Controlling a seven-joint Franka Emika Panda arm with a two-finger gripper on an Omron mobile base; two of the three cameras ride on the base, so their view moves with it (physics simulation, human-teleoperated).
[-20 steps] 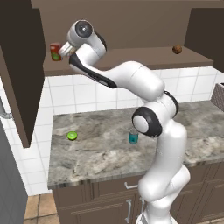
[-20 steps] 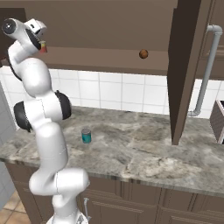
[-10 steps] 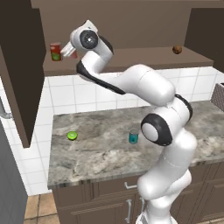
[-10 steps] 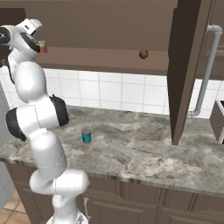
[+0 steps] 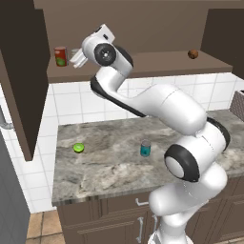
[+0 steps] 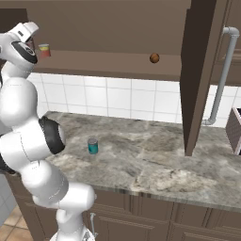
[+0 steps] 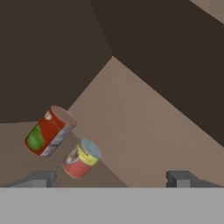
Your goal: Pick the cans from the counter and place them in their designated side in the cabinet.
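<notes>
The gripper [image 7: 109, 178] stands released and empty at the upper left of the left base view, by the dark brown wooden cabinet's long shelf [image 5: 157, 62]. On that shelf the short red, yellow and pink banded can [image 7: 81, 158] stands just beside a taller red can with a green mark [image 7: 47, 130]. The short teal-blue can [image 5: 145, 148] sits mid-frame on the grey-brown marbled stone table [image 5: 109, 167].

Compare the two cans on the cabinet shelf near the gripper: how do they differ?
The taller red can carries a green mark; the banded can is shorter, in red and yellow. The banded can stands nearer the open gripper, the red can farther back. Both stand upright on the shelf, close together but apart, with neither held.
</notes>
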